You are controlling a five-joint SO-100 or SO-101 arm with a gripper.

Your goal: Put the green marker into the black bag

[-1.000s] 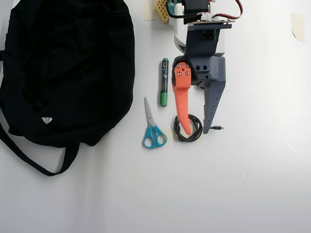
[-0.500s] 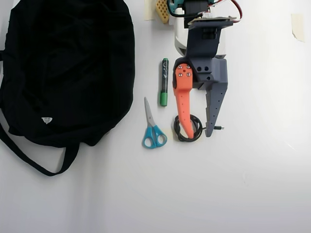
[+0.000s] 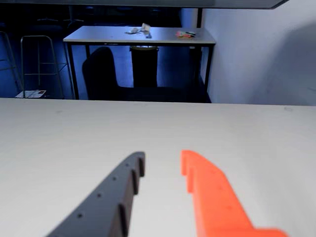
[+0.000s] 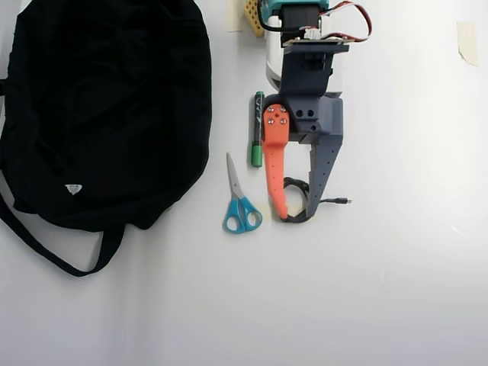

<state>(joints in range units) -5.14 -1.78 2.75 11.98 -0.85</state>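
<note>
— I'm checking both feeds for anything I can read. Any words or numbers on your side?

— Nothing legible. In the overhead view the green marker (image 4: 258,131) has white print on its dark barrel, but I can't make out a single letter.

— And the black bag (image 4: 103,107)?

— I see a small white triangular label (image 4: 73,188) near its lower edge; whatever is on it is too small to read.

— The wrist view?

— No text I can read there either; the papers on the far table (image 3: 140,34) are just blurs.
</note>
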